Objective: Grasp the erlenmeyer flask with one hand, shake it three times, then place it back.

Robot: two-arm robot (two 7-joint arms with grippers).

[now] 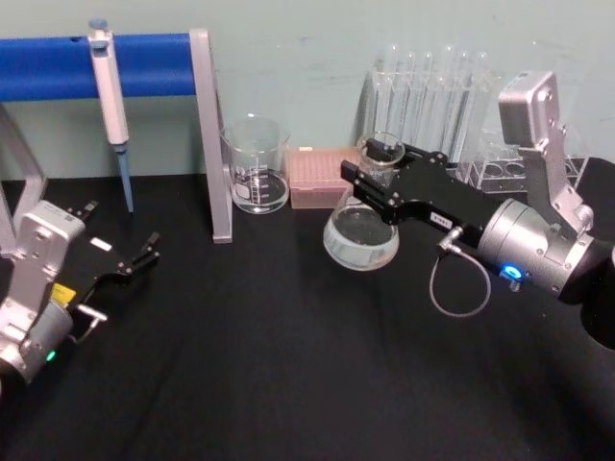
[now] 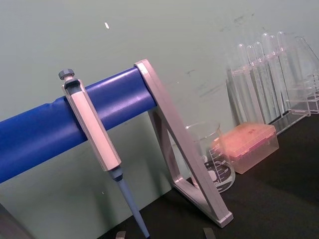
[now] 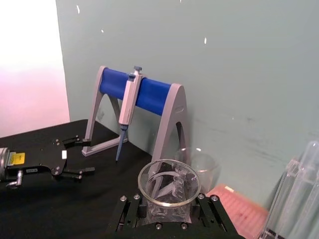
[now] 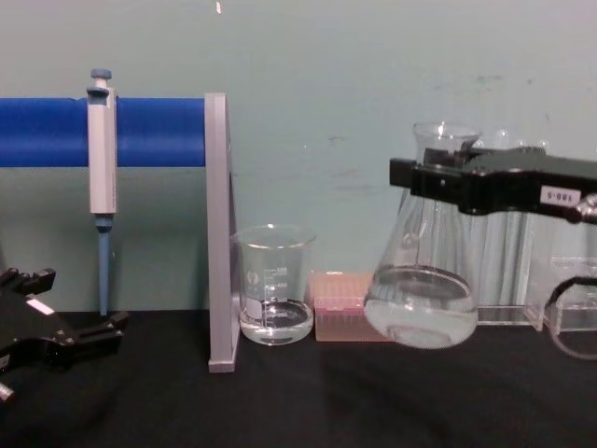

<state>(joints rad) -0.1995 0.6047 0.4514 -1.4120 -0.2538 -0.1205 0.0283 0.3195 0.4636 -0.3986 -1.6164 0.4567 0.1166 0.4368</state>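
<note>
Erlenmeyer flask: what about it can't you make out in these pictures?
Neck: in the chest view the right gripper, shut on the erlenmeyer flask, covers its middle.
Base: in the right wrist view the gripper and the bottom edge hide the body and base.
Printed marks: too small to read in the head view.
The left gripper rests open, far left, hiding nothing.

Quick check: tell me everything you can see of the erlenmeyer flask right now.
The erlenmeyer flask is clear glass: wide round base, cone tapering to a narrow neck with a flared rim. A shallow pool of clear liquid sits in the base. The right hand clamps its neck from both sides. It hangs slightly tilted, seemingly lifted off the black table, near the pink box.
</note>
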